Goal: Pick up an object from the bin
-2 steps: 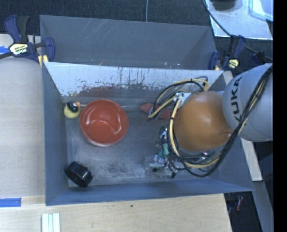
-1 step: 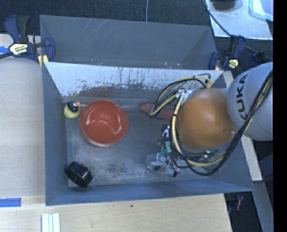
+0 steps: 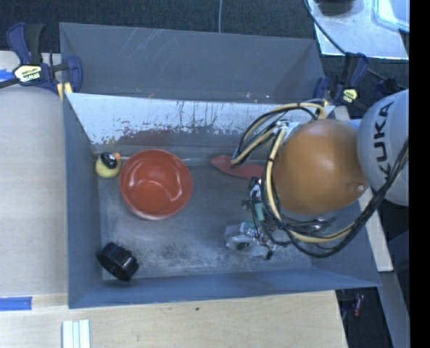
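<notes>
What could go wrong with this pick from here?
1. The gripper sits low above what looks like bare bin floor at the view's lower right; it may come up with nothing.
2. The red flat piece lies partly under the arm's cables, which might drag it.
3. The red bowl looks wide, likely awkward to grip.

Red bowl [image 3: 155, 183] just beside a small yellow duck [image 3: 107, 165]; black lump [image 3: 117, 261] well apart, lower left.
</notes>
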